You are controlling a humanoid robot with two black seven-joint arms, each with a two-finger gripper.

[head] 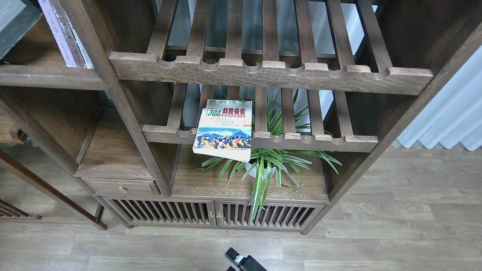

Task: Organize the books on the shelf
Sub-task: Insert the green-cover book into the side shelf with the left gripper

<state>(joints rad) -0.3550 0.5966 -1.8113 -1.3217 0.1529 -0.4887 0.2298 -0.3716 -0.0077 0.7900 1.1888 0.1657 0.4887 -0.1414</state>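
- Claw part [244, 262] at bottom edge, dark, only a stub visible; fingers not separable, so cannot tell which arm, open or closed, or holding anything. Other claw out of view.
- Floor [376, 233] pale wood plank, nearest the camera.
- Cabinet doors [214, 215] slatted, low in the unit; small drawer [120, 187] with brass knob to the left.
- Spider plant [265, 165] in white pot on lower board, leaves spilling over front.
- "300" book [224, 130] lying flat on lower slatted rack [316, 142], front edge overhanging the notched rail, above the plant. Second book [229, 102] under it, white edges and a strip of greenish printed cover showing.
- Handling guess: thin paperback, light, floppy, glossy cover likely slippery; overhanging edge the natural pinch spot, grip near spine side to limit sag. Risk: sliding the lower book or dropping onto plant.
- Upper slatted rack [271, 73] bare.
- Shelf [49, 75], solid board upper left, the likely target; lavender book [56, 34] upright with thin volumes beside it, grey book [15, 19] tilted at the corner, mostly cropped.
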